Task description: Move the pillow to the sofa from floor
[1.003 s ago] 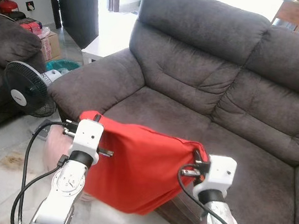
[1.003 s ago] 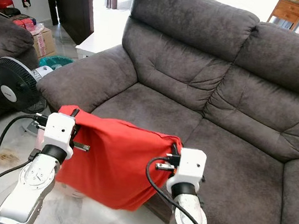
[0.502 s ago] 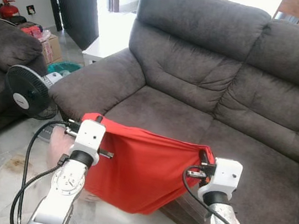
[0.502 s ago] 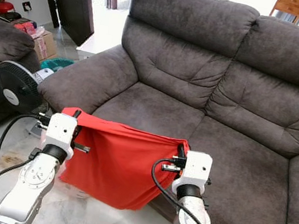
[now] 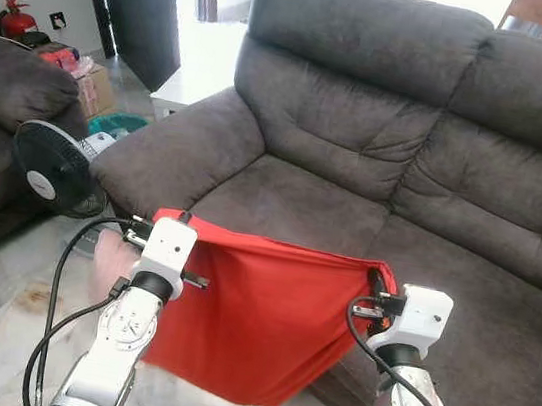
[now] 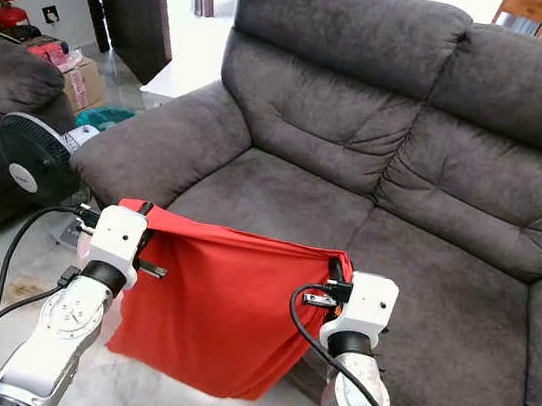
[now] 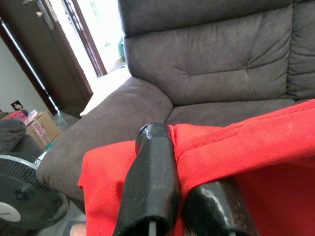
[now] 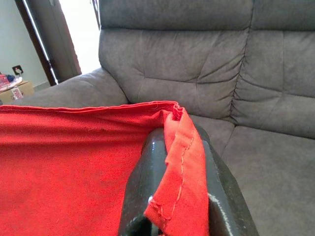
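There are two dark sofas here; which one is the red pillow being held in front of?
The big two-seat sofa straight ahead. The red pillow hangs at its seat edge; the other sofa stands off to the left behind the fan.

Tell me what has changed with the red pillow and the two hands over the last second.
The red pillow has been carried a little nearer the sofa, its top edge pulled straighter as the left hand and right hand drew apart. Both hands still grip its upper corners, and it still hangs off the seat. The fan looks unmoved.

Silver arms, white wrists, black cables, black fingers [image 7: 150, 191].
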